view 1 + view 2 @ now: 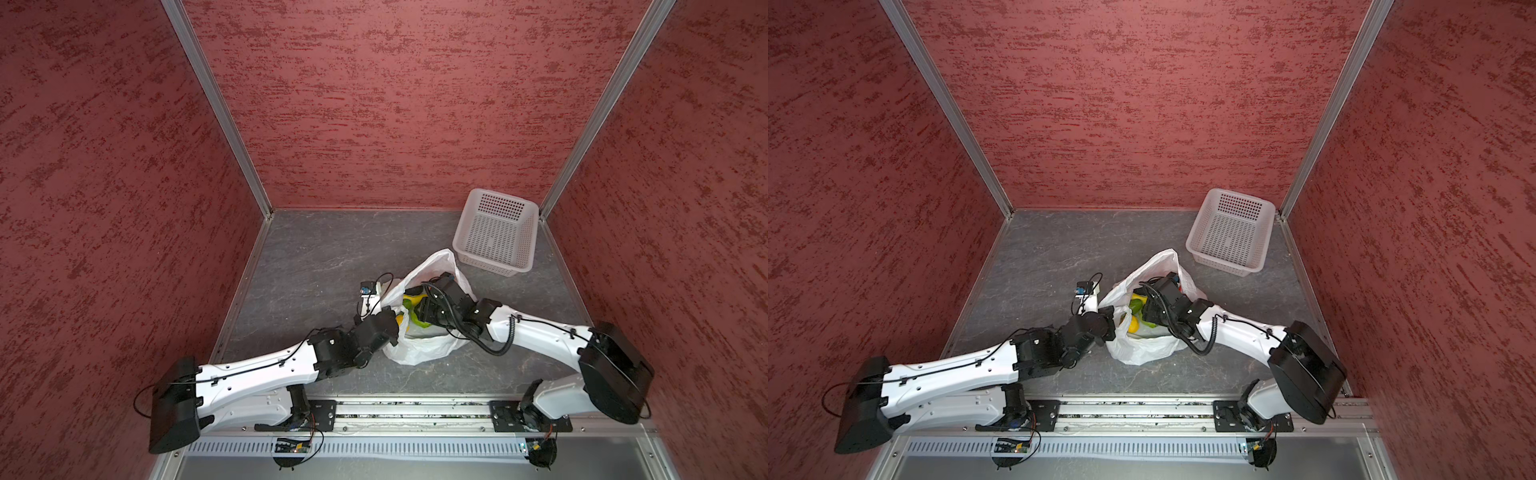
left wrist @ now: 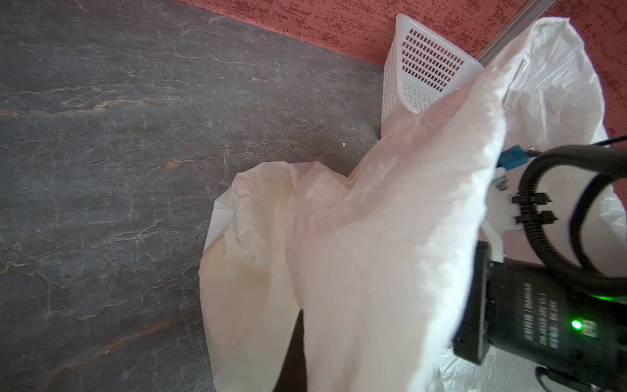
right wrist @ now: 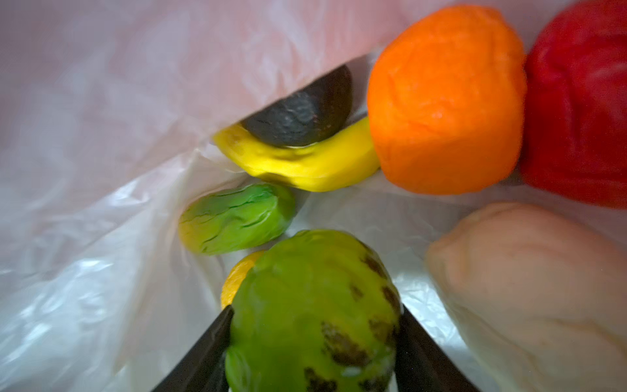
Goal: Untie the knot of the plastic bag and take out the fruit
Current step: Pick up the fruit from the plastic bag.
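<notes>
Eight pieces of fruit (image 3: 444, 101), all inside plastic bag (image 1: 419, 353); mouth gapes, knot judged undone. Inside bag: right gripper (image 3: 317, 307), jaws pinching bumpy green fruit (image 3: 305, 268). At bag rim: left gripper (image 1: 395, 322), jaws pressed together on plastic. Beyond bag: basket (image 1: 490, 266), unfilled. Removal entirely outstanding.

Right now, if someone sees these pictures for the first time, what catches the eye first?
The open white plastic bag lies midway on the grey table, bright fruit showing inside. In the right wrist view the right gripper is closed on a bumpy green fruit, while the left gripper pinches the bag's edge.
</notes>
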Tool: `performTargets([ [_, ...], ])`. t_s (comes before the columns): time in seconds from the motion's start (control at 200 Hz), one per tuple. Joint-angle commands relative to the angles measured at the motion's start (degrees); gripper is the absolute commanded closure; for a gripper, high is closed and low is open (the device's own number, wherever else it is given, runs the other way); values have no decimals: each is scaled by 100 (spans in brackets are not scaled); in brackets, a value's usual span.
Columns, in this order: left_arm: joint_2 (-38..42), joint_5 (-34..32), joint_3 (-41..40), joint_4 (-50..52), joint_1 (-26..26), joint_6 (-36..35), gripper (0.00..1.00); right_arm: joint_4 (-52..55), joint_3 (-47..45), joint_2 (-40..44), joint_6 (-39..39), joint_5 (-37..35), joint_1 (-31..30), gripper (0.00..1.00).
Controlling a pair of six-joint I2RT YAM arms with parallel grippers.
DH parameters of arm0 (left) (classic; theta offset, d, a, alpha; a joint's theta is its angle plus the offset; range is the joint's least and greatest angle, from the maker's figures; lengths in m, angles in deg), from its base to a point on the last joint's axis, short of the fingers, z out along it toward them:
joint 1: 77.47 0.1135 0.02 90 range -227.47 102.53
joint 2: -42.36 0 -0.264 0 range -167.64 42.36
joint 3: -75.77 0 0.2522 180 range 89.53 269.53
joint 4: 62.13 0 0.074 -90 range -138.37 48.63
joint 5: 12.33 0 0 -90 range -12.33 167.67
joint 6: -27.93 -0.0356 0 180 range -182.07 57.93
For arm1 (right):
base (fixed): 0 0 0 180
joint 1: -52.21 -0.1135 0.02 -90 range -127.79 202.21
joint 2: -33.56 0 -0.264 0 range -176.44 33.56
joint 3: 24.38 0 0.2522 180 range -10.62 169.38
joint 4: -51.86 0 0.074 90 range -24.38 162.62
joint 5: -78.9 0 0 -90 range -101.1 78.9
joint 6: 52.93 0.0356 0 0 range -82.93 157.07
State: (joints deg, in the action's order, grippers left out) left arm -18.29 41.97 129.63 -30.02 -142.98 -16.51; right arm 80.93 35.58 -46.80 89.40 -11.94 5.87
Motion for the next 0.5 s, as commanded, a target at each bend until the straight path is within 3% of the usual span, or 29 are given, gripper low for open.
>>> performTargets([
  [0.0,22,100,-21,-116,24,-68,100,150,31,307,-199,205,-89,43],
  [0.496,-20,107,25,-134,21,-92,100,1036,691,914,-856,590,-458,40],
])
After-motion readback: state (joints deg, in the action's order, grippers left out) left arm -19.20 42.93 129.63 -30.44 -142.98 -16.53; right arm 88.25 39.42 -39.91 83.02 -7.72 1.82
